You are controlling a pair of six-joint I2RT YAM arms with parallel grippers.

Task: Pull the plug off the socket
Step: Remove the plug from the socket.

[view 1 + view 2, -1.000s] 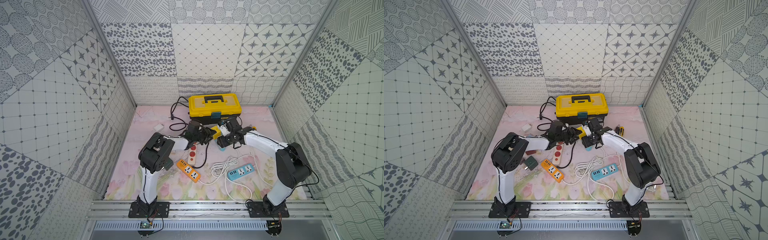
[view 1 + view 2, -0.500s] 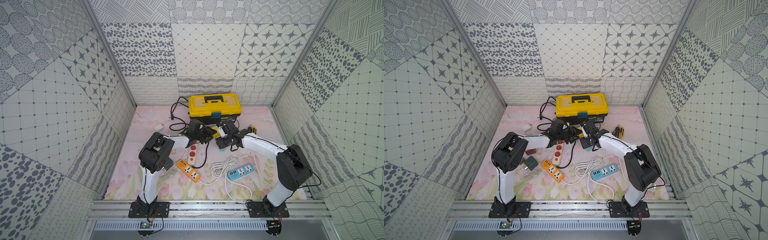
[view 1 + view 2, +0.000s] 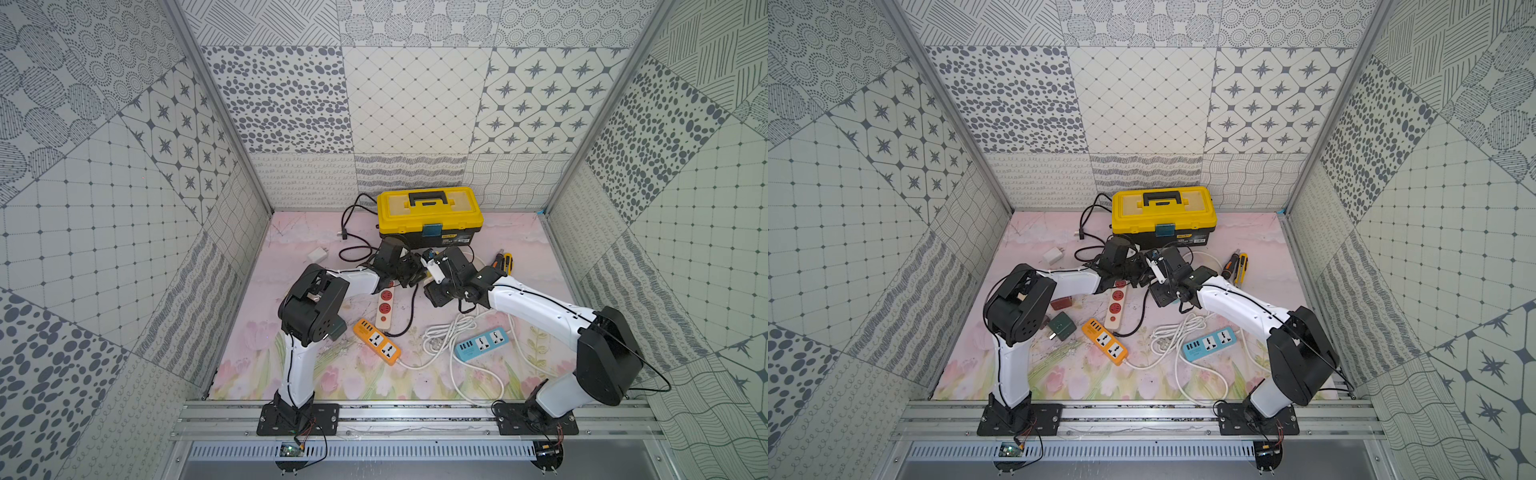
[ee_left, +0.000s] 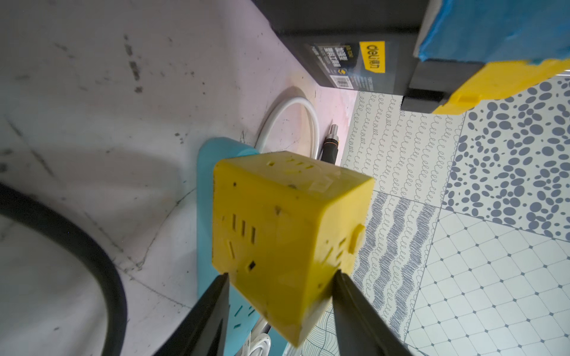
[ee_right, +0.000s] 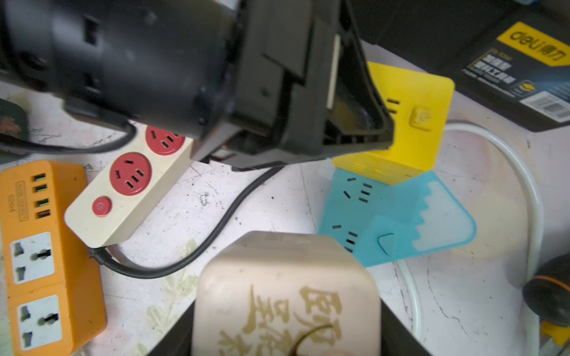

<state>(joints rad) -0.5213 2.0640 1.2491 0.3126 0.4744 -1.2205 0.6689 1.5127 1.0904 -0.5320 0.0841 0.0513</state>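
- In both top views, the left gripper and right gripper were tip to tip above the mat, just in front of the toolbox. In a top view, the pale plug showed in the right jaws. The arms mostly hid the socket.
- In the left wrist view, the socket, a yellow cube with slots on its faces, was clamped at its near end. The two black fingers were about half spread and pressed its opposite sides. Past it, a blue outlet and a white cable lay on the mat.
- In the right wrist view, the cream plug, printed with gold characters, was gripped between the right fingers. It was held a short way from the socket. The socket sat in the left gripper over one end of the blue outlet. Whether they touched could not be told. A red strip and an orange strip lay beside them.
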